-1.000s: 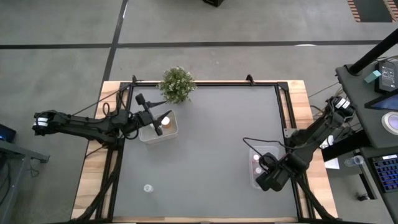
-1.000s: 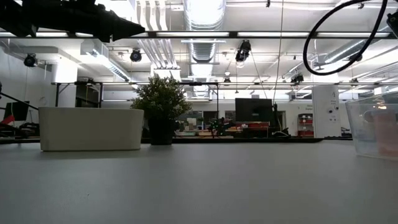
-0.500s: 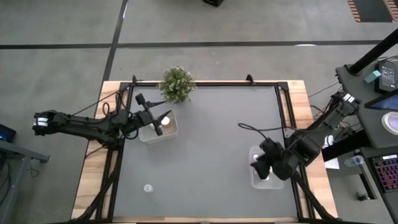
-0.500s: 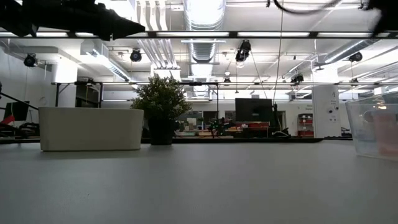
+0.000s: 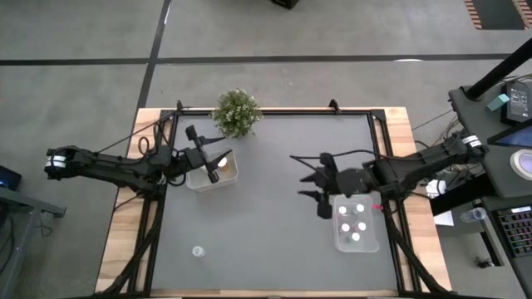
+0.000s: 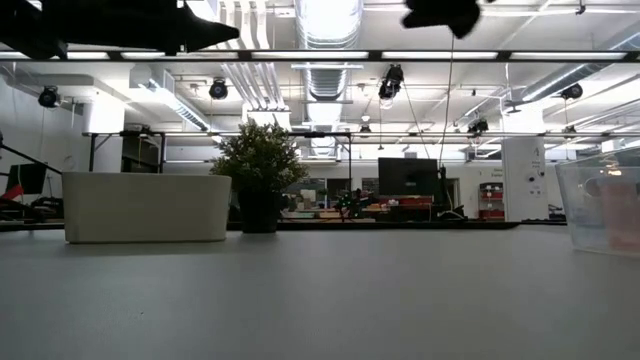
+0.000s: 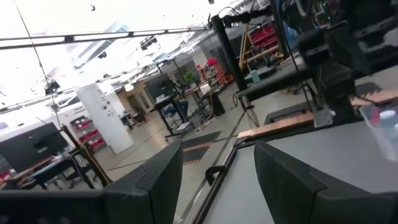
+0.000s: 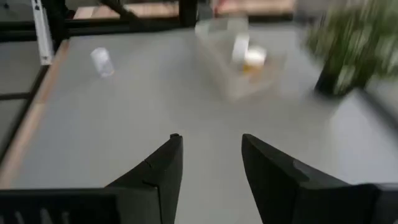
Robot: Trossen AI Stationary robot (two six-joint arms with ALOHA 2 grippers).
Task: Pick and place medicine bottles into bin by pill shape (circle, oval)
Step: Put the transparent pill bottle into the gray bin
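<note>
I've got the grey table [image 5: 274,174] in full view from above, the potted plant [image 5: 237,111] sitting at its far edge. My left arm reaches in from the left side, its left gripper [image 5: 211,160] parked over the clear bin [image 5: 226,174] just beside the plant; its fingers [image 7: 163,180] stand apart with nothing between them. In that bin I see an amber bottle [image 5: 221,161] and a white one [image 8: 240,47] next to it.

My right arm stretches across from the right edge, and the right gripper [image 5: 309,184] hangs above bare table just beside the second clear bin [image 5: 371,242]. Its fingers [image 8: 160,171] are spread, nothing held. That bin has five white-capped medicine bottles [image 5: 353,224] inside, some marked pink.

One lone small bottle [image 5: 198,251] stands on the near left of the table, well apart from both bins.
</note>
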